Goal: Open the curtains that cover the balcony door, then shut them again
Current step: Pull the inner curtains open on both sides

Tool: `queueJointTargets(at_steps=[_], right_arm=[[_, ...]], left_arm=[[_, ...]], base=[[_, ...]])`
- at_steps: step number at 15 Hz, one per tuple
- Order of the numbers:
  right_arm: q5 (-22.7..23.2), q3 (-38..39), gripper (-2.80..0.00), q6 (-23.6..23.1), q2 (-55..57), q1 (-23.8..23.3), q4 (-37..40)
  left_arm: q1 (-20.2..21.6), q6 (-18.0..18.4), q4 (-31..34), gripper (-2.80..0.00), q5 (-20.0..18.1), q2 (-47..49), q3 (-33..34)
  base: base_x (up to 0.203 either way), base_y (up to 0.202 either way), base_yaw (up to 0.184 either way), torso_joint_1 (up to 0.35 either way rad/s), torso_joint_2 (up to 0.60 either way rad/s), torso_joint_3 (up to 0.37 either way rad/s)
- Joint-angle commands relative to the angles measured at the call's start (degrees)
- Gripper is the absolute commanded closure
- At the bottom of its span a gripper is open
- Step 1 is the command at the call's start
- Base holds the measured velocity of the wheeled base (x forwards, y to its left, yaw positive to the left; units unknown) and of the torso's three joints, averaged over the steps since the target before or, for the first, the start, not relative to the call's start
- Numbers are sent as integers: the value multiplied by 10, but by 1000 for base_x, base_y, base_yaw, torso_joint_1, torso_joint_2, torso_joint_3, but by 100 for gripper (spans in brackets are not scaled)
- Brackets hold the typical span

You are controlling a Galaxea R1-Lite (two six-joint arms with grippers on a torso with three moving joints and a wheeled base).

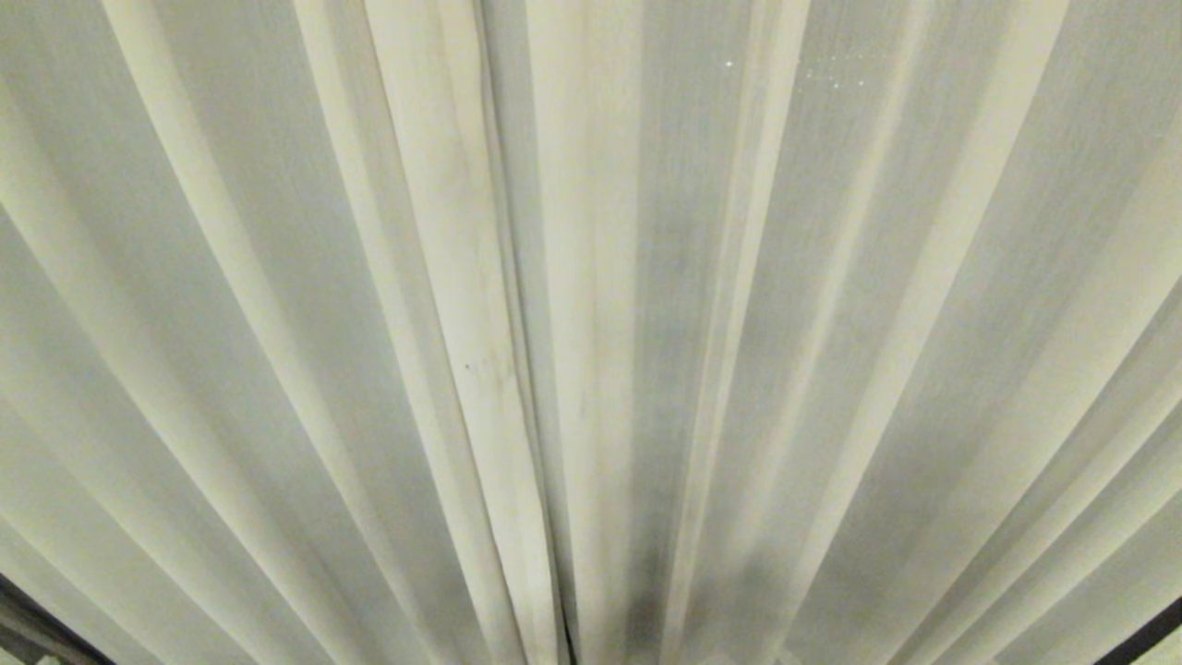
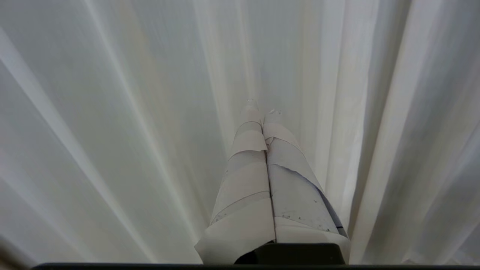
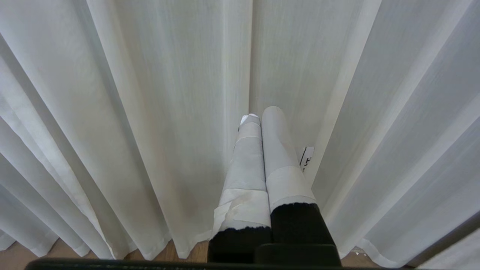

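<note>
The cream-white pleated curtains (image 1: 591,332) hang drawn across and fill the whole head view; the two panels meet at a dark seam (image 1: 517,369) near the middle. Neither arm shows in the head view. In the left wrist view my left gripper (image 2: 262,109) is shut, empty, its tape-wrapped fingers (image 2: 247,165) pointing at the curtains (image 2: 131,123) close ahead. My right gripper (image 3: 260,114) is shut too, holding nothing, pointing at the curtains (image 3: 150,112) near their hem. The balcony door is hidden behind the fabric, apart from dark strips at the lower corners (image 1: 1140,637).
Wooden floor (image 3: 60,249) shows under the curtain hem in the right wrist view. A small white label (image 3: 307,157) hangs on the fabric beside the right fingers. Dark frame strips show at the head view's lower left corner (image 1: 37,610).
</note>
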Motion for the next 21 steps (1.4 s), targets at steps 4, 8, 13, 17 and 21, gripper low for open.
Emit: queueJointTargets(at_steps=[4, 8, 13, 17, 21], right_arm=[[0, 0, 0, 0, 1, 0, 0], [0, 0, 0, 0, 1, 0, 0], [0, 0, 0, 0, 1, 0, 0], [0, 0, 0, 0, 1, 0, 0], [0, 0, 0, 0, 1, 0, 0]], left_arm=[[1, -5, 5, 0, -33, 19, -52], [0, -20, 4, 0, -70, 147, -154], [-2, -24, -33, 0, -154, 354, -318], [-50, -24, -97, 0, -184, 495, -422], [-71, -23, -124, 0, -181, 556, -468]], base=[[0, 0, 0, 0, 0, 0], [0, 0, 0, 0, 0, 0], [0, 0, 0, 0, 0, 0], [0, 0, 0, 0, 0, 0], [0, 0, 0, 0, 0, 0]])
